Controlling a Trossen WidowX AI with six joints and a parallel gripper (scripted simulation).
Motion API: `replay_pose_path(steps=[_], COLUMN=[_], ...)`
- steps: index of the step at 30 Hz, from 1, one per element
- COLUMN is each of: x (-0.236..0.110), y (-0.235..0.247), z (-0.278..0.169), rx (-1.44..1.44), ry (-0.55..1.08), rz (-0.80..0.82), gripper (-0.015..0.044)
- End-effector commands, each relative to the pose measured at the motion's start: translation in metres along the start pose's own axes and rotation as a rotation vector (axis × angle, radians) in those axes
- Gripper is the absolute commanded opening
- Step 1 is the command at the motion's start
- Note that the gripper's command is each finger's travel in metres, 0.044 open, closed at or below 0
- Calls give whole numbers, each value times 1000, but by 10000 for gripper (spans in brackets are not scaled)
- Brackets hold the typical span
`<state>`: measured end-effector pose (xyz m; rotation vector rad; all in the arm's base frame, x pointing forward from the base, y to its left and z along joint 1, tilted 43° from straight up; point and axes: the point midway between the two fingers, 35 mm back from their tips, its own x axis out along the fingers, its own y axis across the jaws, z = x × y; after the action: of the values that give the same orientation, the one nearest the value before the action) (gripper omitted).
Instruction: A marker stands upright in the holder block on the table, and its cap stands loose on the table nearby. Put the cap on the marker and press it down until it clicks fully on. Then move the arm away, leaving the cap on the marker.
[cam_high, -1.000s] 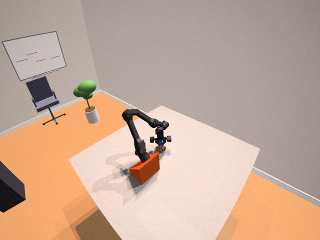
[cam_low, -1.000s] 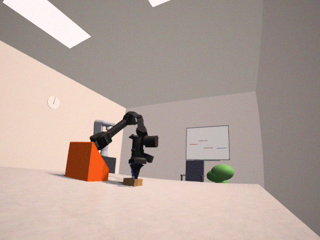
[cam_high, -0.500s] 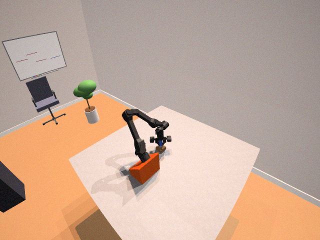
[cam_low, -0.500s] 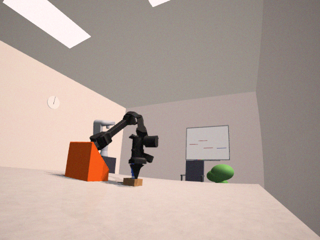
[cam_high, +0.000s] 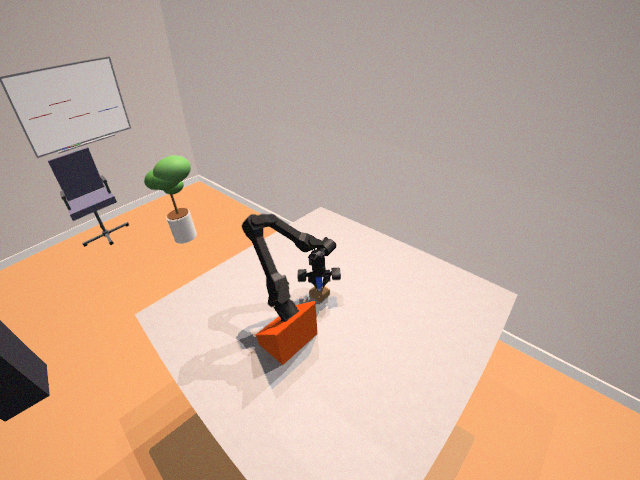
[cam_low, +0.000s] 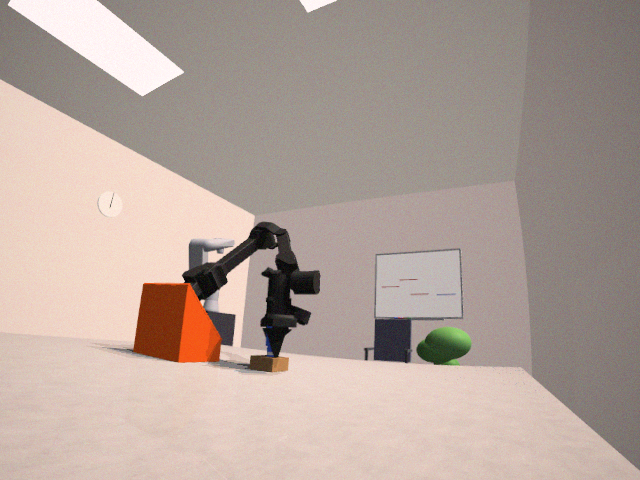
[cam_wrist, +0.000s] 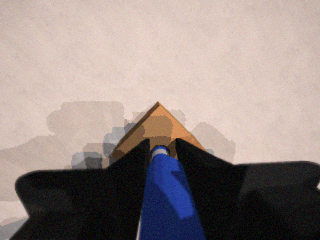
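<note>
My gripper (cam_wrist: 162, 142) (cam_high: 320, 287) (cam_low: 272, 351) points straight down and is shut on the blue cap (cam_wrist: 167, 195) (cam_high: 319, 282) (cam_low: 268, 343). The cap stands upright directly over the brown wooden holder block (cam_wrist: 156, 126) (cam_high: 323, 296) (cam_low: 268, 363), with the fingertips just above the block's top. A pale ring, the marker's body (cam_wrist: 159, 150), shows at the cap's lower end. The rest of the marker is hidden by the cap and the fingers.
The arm rises from an orange wedge-shaped base (cam_high: 287, 333) (cam_low: 173, 322) on the pale table (cam_high: 392, 351), close beside the block. A potted plant (cam_high: 173, 198) and an office chair (cam_high: 85, 193) stand far off on the floor, and a whiteboard hangs on the wall.
</note>
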<state>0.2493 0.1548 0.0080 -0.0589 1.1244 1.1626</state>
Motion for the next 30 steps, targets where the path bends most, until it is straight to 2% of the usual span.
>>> replay_pose_path(steps=[1,7,8,24,27,30], x=[8,8,0,0,-2,-38], y=[1,1,0,0,-1,-5], z=[-1,-1,0,0,0,2], rx=[-11,-11,0,0,0,1], ry=[15,15,0,0,0,2], rz=[5,5,0,0,-1,-11], gripper=[0,0,26,440,440,440])
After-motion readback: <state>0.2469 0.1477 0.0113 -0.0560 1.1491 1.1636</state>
